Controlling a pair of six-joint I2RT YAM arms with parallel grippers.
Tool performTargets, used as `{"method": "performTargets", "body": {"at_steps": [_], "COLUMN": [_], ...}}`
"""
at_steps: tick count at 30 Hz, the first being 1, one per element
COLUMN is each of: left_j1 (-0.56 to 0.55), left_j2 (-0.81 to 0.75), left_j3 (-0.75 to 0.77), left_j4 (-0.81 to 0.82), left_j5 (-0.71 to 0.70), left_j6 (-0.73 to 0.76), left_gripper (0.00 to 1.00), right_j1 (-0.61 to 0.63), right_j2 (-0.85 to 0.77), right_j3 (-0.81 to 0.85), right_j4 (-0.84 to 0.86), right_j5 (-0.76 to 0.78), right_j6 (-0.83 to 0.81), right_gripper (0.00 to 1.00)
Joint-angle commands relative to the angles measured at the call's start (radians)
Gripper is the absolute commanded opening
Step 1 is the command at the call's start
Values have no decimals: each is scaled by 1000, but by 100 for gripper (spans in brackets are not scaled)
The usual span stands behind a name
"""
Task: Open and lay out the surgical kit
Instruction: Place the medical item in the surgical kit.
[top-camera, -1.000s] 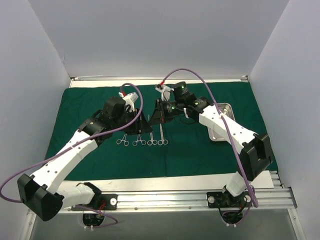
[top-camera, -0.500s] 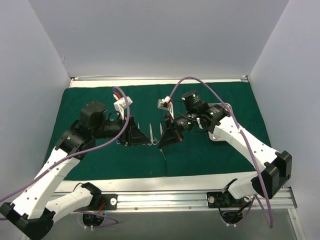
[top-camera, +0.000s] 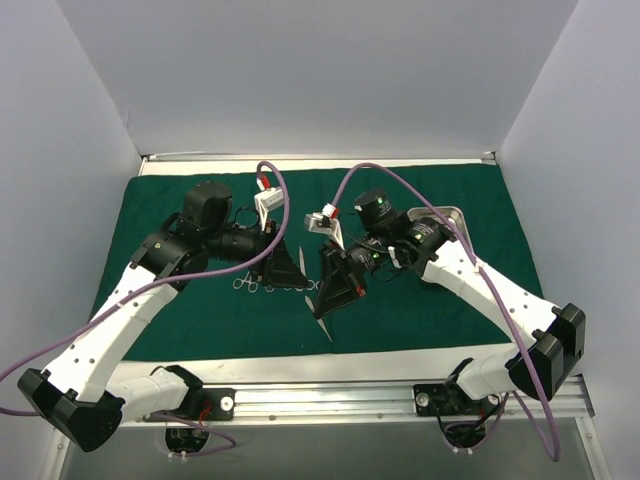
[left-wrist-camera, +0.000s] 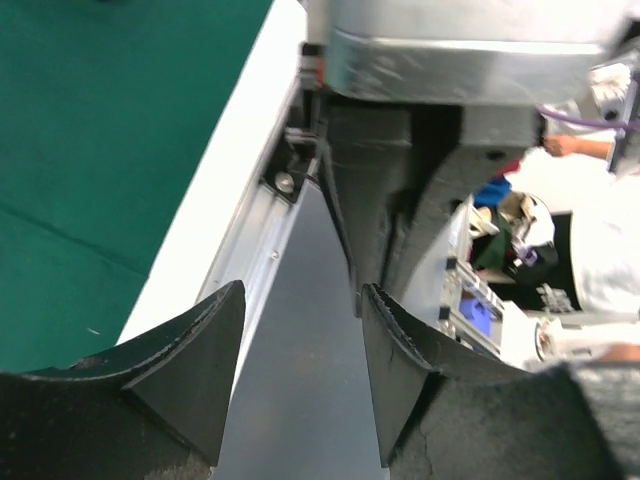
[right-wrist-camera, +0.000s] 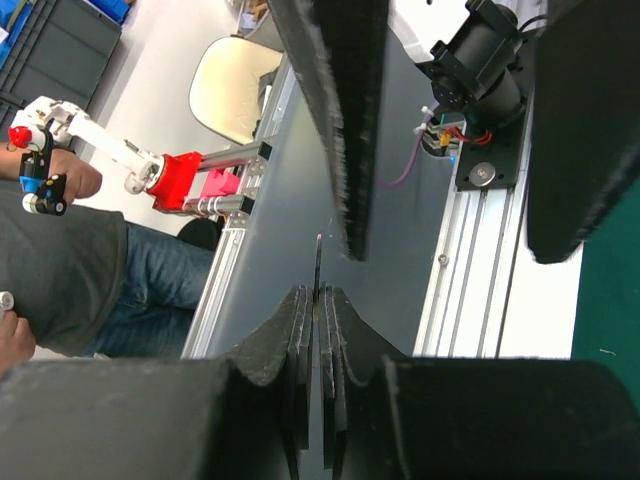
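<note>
Right wrist: right pincer (right-wrist-camera: 318, 296) clenched on silver instrument (right-wrist-camera: 318, 258); left pincer (left-wrist-camera: 302, 305) released.

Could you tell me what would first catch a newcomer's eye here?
The wide dark green cloth draws the eye first. Over its middle, the right gripper has its fingers shut on a slim silver tool, while the left gripper is open and empty near other tools lying on the cloth.

The counter (top-camera: 390, 361) carries a dark green drape (top-camera: 440, 315), spread flat across nearly its full width. A bare white strip of counter shows along the near edge.
</note>
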Motion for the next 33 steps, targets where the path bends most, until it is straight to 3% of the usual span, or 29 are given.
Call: {"method": "performTargets", "body": {"at_steps": [1,11,22,33], "left_j1": [4,2,-15,-22], "left_j2": [-21,-97,-108,-82], "left_j3": [1,-86,-94,-77], "left_j4": [12,94,81,17], "left_j5": [93,184,156,135], "left_j6": [25,-62,-58,-12], "left_gripper": [59,59,53,59], "right_j1": [3,20,42,55], "right_j2": [-3,34,94,109], "right_j3": [-5,19,82,108], "right_j4": [-18,-41,-126,-184], "right_j5": [-41,-27,-18,-4], "right_j6": [-28,-38,-115,-160], "right_gripper": [0,0,0,0]}}
